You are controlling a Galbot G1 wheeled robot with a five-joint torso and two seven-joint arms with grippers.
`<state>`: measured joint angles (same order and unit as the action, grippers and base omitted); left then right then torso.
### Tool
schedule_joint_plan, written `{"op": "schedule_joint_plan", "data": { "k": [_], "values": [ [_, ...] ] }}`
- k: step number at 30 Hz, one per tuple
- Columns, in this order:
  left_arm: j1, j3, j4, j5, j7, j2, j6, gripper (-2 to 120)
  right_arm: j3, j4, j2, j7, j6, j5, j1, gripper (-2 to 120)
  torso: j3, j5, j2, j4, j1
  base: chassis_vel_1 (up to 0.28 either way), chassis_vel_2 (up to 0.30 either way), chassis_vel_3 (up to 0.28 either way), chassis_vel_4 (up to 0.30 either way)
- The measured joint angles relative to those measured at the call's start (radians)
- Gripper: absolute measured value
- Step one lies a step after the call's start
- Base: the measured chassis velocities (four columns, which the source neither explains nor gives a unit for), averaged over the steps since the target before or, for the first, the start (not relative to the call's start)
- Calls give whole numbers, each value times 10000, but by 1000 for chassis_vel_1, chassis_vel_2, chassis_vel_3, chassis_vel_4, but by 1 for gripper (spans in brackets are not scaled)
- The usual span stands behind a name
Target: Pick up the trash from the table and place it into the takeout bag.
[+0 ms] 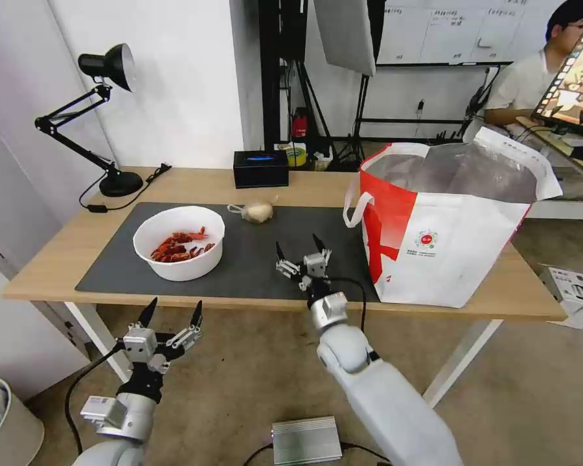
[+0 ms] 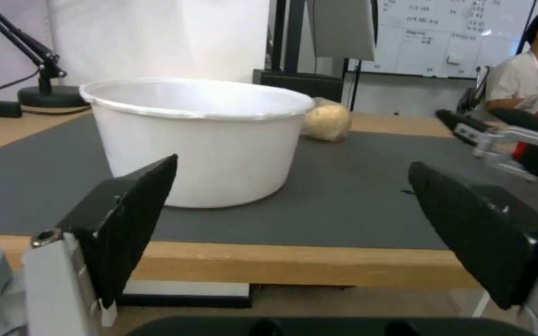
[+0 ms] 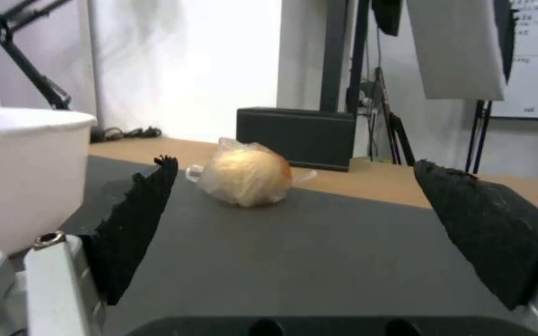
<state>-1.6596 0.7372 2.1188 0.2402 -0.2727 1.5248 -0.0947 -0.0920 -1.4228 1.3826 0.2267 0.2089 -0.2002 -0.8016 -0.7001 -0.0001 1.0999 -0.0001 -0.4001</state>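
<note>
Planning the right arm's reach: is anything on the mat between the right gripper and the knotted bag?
Nothing visible. The right gripper is open over the mat, facing the knotted bag, with bare mat between them. The bowl stands off to its left, outside that line.

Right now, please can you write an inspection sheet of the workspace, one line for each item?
Surface: light-wood table bearing a dark grey mat.
Job's things: white bowl of red shells and small knotted bag on the mat; takeout bag stands open at the table's right end.
Clutter: black box, desk lamp.
Grippers: left gripper open, before the table edge; right gripper open, over the mat.
Cables: lamp cord on the table.
Surroundings: a person seated behind.
</note>
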Motion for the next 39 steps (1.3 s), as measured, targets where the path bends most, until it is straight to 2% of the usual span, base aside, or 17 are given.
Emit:
{"op": "schedule_joint_plan", "data": {
  "k": [18,30,39],
  "values": [
    [-150,171,157,95,-69,108,-32,100,-910,3207,895,-376,-4,-233,3242,95,0,0,0,1,0,0,0,0,0],
    [-123,180,143,216,-119,157,-37,100,-1442,4756,1182,-1054,-436,264,4646,99,2,0,0,1,0,0,0,0,0],
    [-99,192,66,217,-169,161,-38,100,-1385,6066,1678,-1519,-591,423,5398,99,2,-1,0,2,0,0,0,0,0]
  ]
}}
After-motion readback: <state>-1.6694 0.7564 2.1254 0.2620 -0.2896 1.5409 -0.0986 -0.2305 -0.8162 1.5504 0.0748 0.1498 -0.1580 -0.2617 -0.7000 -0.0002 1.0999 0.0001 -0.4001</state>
